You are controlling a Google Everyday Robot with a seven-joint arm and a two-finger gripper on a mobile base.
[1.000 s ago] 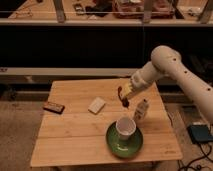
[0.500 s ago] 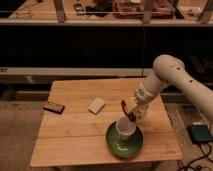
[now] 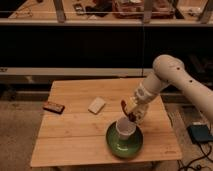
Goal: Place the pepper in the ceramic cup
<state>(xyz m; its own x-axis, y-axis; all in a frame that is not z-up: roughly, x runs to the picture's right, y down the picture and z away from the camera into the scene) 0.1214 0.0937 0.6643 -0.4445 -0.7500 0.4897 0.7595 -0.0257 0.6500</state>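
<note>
So the pincer (image 3: 132, 113) is clamped on the red pepper (image 3: 127, 111), hanging right over the white cup (image 3: 125, 129) sitting on the green saucer (image 3: 124, 145).

1. I have just one camera view; it looks from in front of the wooden table (image 3: 75, 140), raised above it and tilted down onto its top.
2. It faces the dark shelving (image 3: 75, 45) behind the table, which fills the upper half.
3. It sits at a middling distance: I see the whole tabletop, with floor on both sides.
4. The arm (image 3: 175, 80) enters from my right edge; the gripper (image 3: 134, 112) hangs just above the ceramic cup (image 3: 125, 130), right of centre and low in the view.
</note>
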